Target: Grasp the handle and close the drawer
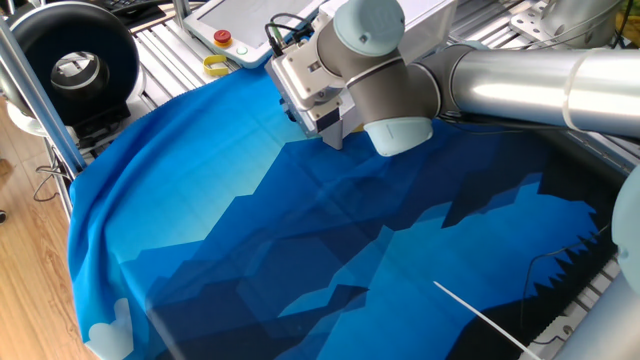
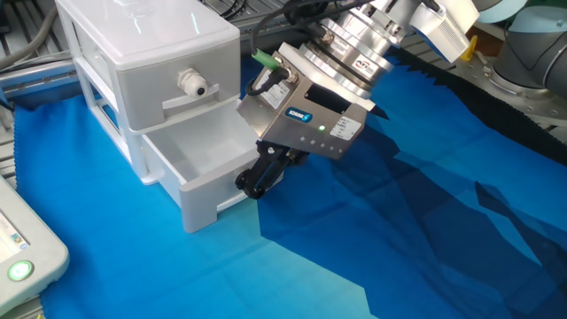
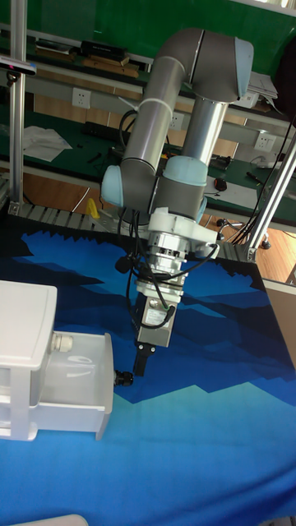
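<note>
The white cabinet point(image 2: 146, 40) stands at the left on the blue cloth, and its lower drawer point(image 2: 190, 173) is pulled out with nothing inside. My gripper point(image 2: 252, 183) reaches down at a slant to the right end of the drawer front, its black fingers closed together around the small black handle point(image 3: 123, 377). The tall fixed view shows the gripper point(image 3: 134, 371) right beside the drawer front point(image 3: 105, 394). In one fixed view only the gripper point(image 1: 334, 140) shows, with the drawer hidden behind my arm. The upper drawer point(image 2: 182, 89) is pushed in.
A white pendant point(image 1: 235, 20) with a red button point(image 1: 222, 38) lies beyond the cloth, with a yellow ring point(image 1: 216, 66) beside it. A black round device point(image 1: 75, 60) stands at the far left. Another pendant corner point(image 2: 22, 257) sits at the bottom left.
</note>
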{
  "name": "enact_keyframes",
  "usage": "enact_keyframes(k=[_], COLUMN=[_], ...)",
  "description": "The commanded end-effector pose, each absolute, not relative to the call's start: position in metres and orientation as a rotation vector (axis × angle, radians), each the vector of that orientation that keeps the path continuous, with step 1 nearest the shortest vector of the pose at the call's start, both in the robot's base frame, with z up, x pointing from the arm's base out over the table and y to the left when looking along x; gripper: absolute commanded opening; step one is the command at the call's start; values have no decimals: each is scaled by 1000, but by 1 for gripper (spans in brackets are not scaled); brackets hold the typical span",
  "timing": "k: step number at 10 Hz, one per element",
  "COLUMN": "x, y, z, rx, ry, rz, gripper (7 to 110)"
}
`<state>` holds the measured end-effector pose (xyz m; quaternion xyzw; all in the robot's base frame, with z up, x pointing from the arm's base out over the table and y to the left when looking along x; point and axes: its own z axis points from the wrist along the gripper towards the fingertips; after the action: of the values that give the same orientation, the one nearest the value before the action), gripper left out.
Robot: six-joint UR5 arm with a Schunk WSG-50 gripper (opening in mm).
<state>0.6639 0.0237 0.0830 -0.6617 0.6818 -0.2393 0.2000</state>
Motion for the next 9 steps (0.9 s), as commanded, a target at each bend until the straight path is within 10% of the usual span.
enact_keyframes(k=[1,9], x=[666,651], y=[16,14], z=[87,76], rx=[-1789,-1849], ry=[1949,1996], rz=[-691,-642], gripper=[7,7])
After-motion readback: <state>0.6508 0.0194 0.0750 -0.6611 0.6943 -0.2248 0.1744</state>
